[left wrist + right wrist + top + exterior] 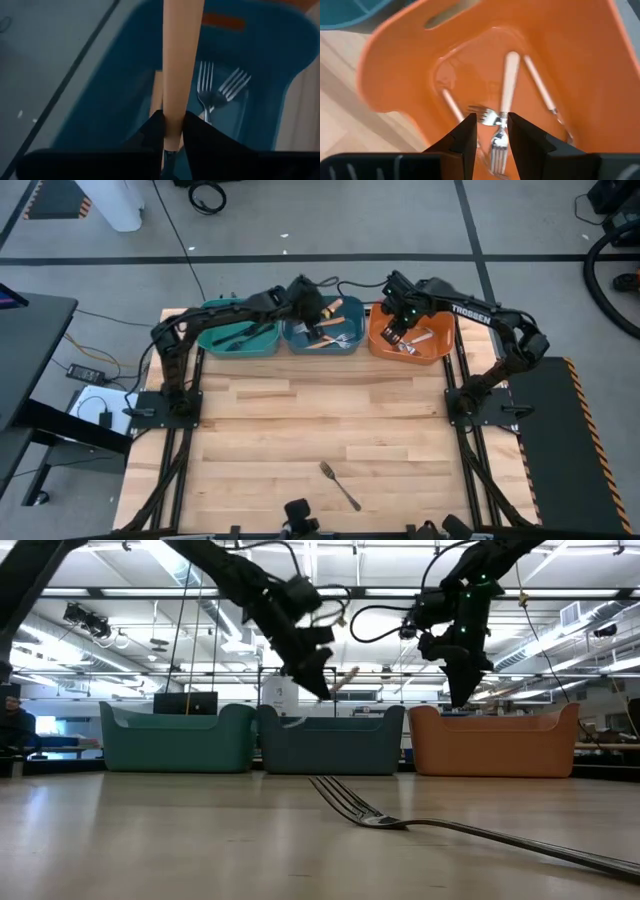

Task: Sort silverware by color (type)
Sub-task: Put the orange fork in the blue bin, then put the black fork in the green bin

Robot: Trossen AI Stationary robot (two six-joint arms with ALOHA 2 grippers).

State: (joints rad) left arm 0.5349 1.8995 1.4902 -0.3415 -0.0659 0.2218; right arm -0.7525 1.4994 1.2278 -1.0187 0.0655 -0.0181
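Note:
Three bins stand in a row at the table's far edge: teal (238,332), blue (322,338) and orange (410,340). My left gripper (322,315) hangs above the blue bin, shut on an orange-handled utensil (182,60). Below it, silver-tined forks (212,92) lie on the blue bin's floor. My right gripper (492,120) is open above the orange bin (560,45), over white-handled forks (507,85) lying inside. Black utensils (235,337) lie in the teal bin. One silver fork (340,485) lies flat on the table near its near edge. My left gripper pinches the orange handle (172,127) between its two fingers, near one end. The handle runs crosswise to the fingers. The utensil is lifted clear above the blue bin, its free end (350,674) sticking out sideways and slightly up in the low view.
The wooden table (320,420) between the bins and the lone silver fork (380,818) is bare. Both arm bases (165,408) stand at the table's left and right sides. The two grippers are close together over neighbouring bins.

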